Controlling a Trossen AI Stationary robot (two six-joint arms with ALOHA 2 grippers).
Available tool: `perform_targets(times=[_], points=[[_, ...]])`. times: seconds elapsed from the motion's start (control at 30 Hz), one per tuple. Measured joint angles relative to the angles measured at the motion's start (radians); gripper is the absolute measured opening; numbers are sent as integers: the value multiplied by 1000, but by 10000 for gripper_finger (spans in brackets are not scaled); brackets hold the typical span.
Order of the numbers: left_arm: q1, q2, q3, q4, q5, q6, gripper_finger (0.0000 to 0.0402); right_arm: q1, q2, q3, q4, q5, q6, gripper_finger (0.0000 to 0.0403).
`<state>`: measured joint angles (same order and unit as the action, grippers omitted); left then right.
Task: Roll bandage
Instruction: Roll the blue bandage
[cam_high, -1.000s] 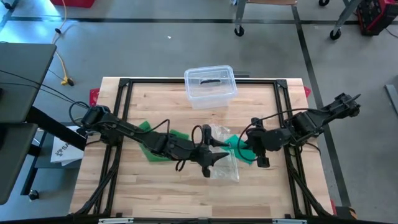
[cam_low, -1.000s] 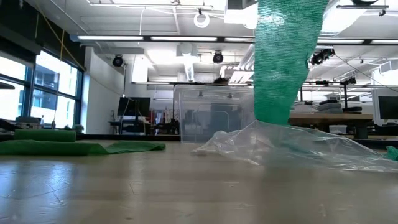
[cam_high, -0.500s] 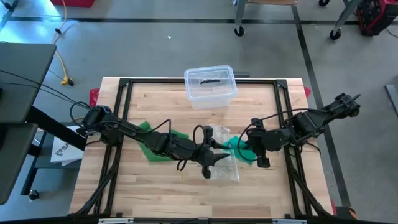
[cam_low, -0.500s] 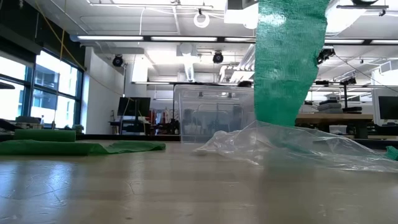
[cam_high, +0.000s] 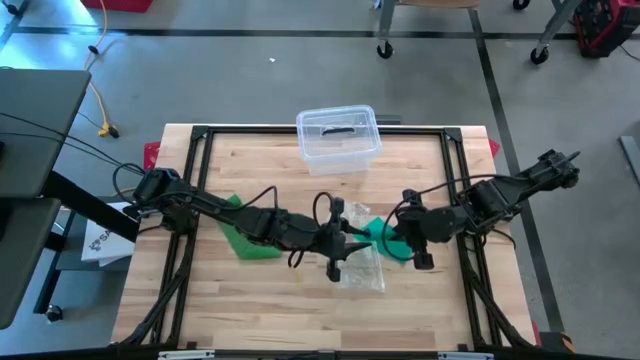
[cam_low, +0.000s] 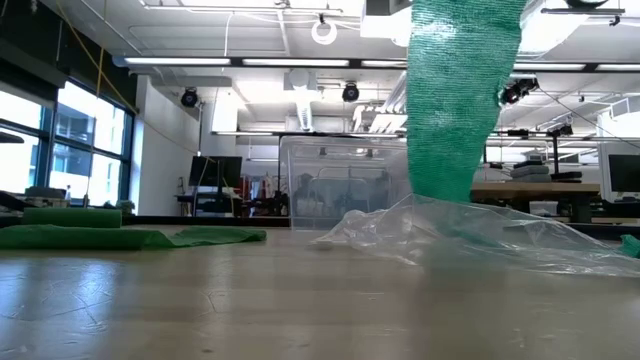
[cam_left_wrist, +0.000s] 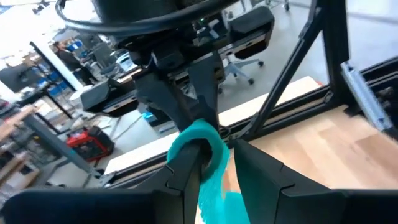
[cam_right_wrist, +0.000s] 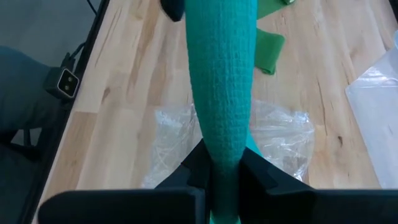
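A: What was hidden?
B: The bandage's (cam_low: 462, 95) top end was cut off in the low view.
A: And the claws?
B: The right claw (cam_right_wrist: 222, 163) was clamped on it, the left claw still closing around it, over the bench (cam_high: 250, 300) centre, a loose tail toward nine o'clock.

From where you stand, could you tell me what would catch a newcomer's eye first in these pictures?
The green bandage stands out: a stretch of it hangs loose above mid-table from the right gripper, which is shut on it, with the left gripper still closing around it. Under it lies a crumpled clear plastic bag, with more bandage trailing off to the table's left. A clear lidded container sits at the far edge.
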<state>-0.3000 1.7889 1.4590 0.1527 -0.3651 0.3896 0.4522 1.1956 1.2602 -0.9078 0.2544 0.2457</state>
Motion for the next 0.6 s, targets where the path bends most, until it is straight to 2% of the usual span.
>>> perform_targets(times=[0.37,0.47,0.6], points=[[25,17,0,0,14,-85,28,0,2,-1,-2,23,-42,38],[26,17,0,-5,16,-114,8,0,2,-1,-13,61,-2,59],[20,20,0,5,-1,-100,5,0,-2,-1,-22,86,42,110]])
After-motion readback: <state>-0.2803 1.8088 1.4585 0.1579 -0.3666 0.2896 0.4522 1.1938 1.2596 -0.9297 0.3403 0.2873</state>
